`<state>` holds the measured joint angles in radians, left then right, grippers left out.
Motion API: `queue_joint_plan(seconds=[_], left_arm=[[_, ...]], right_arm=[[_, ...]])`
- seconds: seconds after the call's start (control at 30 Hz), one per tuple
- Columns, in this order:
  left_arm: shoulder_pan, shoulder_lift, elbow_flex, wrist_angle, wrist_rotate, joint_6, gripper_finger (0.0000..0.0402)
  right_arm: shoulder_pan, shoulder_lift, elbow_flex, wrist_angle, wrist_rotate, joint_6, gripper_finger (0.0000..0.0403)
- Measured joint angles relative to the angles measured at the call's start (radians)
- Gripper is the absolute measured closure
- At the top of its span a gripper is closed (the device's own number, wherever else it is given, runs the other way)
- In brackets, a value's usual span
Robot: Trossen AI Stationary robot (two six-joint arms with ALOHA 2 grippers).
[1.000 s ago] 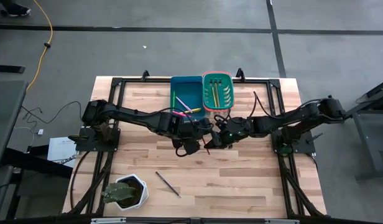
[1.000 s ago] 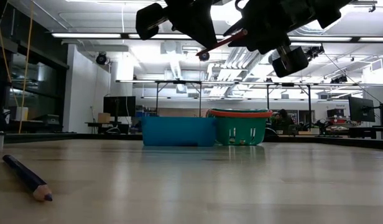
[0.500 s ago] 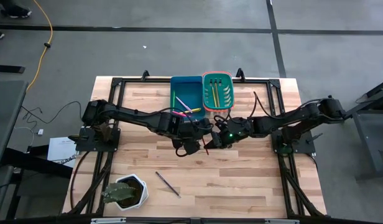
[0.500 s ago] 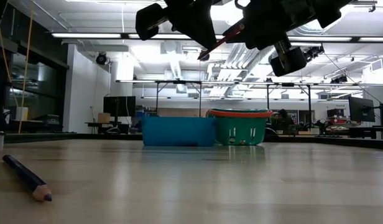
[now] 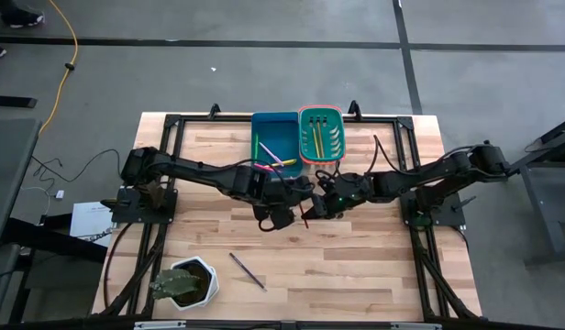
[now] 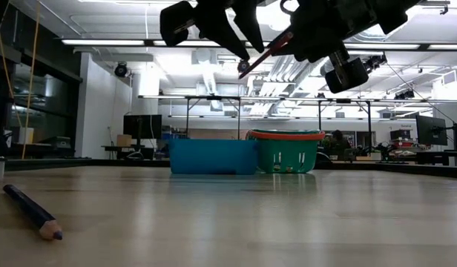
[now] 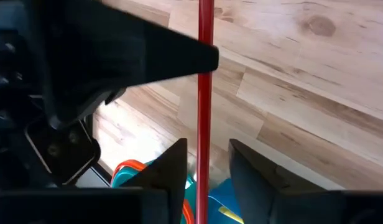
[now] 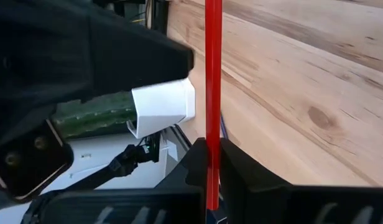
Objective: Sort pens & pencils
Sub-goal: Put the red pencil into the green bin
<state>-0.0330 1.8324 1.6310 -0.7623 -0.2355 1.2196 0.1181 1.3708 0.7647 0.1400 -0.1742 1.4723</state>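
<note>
A dark purple pencil (image 5: 247,270) lies on the wooden table (image 5: 374,275) at front left. Mid-table, raised, the left gripper (image 5: 299,205) stands parted around a red pencil (image 5: 306,215); the right gripper (image 5: 315,205) pinches that pencil tight. Behind, other pens lie in a blue bin (image 5: 274,136) and a green basket (image 5: 321,134)

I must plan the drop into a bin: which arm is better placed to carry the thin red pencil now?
The right: its pincer is shut on the thin red pencil, while the left pincer stands open around it.
</note>
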Motion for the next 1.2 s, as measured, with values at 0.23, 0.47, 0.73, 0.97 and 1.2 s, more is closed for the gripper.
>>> queue_joint_plan(seconds=[0.23, 0.47, 0.73, 0.97, 1.2], left_arm=[[0.001, 0.000, 0.000, -0.021, -0.036, 0.004, 0.0281], [0.001, -0.023, 0.000, -0.065, -0.079, -0.015, 0.0294], [0.033, -0.087, -0.001, -0.158, -0.086, -0.058, 0.0298], [0.075, -0.135, -0.003, -0.245, -0.070, -0.116, 0.0298], [0.100, -0.172, -0.003, -0.260, -0.035, -0.156, 0.0302]], right_arm=[[-0.003, 0.000, 0.000, -0.003, 0.010, -0.006, 0.0398], [-0.032, 0.000, 0.000, -0.017, 0.012, -0.017, 0.0398], [-0.105, 0.000, 0.001, -0.020, -0.023, -0.067, 0.0398], [-0.216, -0.004, 0.001, -0.028, -0.093, -0.125, 0.0398], [-0.389, -0.005, 0.001, -0.052, -0.181, -0.197, 0.0398]])
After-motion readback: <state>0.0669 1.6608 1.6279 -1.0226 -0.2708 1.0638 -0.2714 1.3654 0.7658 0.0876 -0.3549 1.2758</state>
